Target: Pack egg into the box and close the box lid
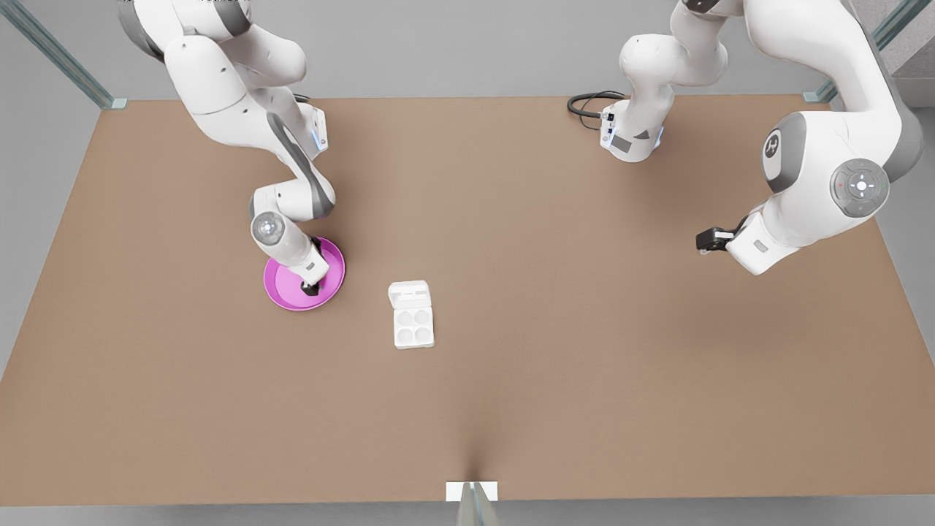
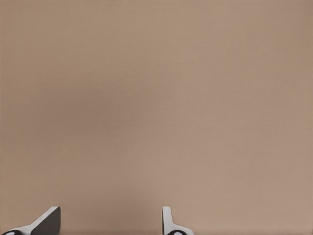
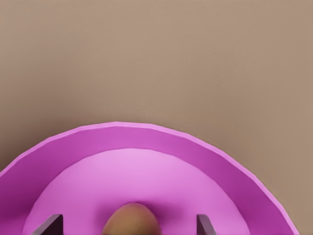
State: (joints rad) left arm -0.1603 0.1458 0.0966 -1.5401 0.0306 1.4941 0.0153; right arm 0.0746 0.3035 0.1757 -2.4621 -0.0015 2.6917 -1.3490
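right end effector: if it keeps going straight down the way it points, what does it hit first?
Most likely the egg: it sits between the open fingers of the right end effector, centered in its path, lying on the pink plate. Depth to it is unclear.

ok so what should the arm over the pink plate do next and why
Probably shut the right gripper on the egg. Its open jaws sit either side of the egg on the pink plate, and the box has all cups empty. The left gripper waits, open.

White glossy arms, grey joint bands, round grey end caps, black cable, dark gripper fingertips.
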